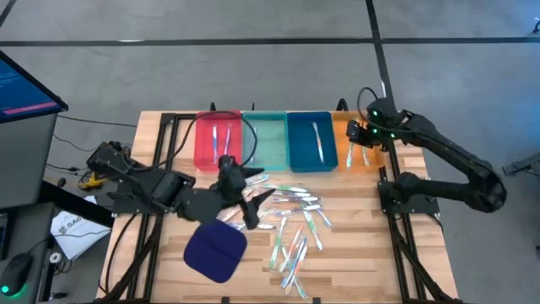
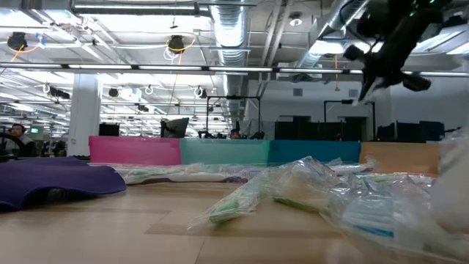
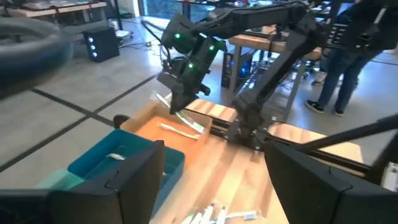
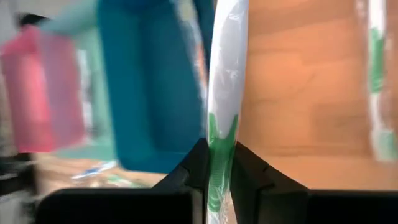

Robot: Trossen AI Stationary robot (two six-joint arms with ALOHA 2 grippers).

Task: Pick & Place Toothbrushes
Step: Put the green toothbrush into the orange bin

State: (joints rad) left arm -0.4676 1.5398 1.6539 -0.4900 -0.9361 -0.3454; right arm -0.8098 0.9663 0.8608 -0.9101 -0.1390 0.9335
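Note:
Several wrapped toothbrushes lie in a loose pile on the wooden table, right of a dark blue pad. Along the far side stand red, teal, blue and orange trays. My right gripper hangs over the orange tray, shut on a whitish toothbrush with green print. Another toothbrush lies flat in that tray. My left gripper stands open above the pile's left edge, with nothing between its fingers. My right gripper pinches the toothbrush at its green-printed part between its two fingers. The fingers slant down from above, and the toothbrush runs on past their tips. It is lifted clear over the orange tray's floor.
The red tray holds two toothbrushes and the blue tray one. Black frame rails run along both table sides. A monitor and papers sit left of the table. People stand in the room beyond.

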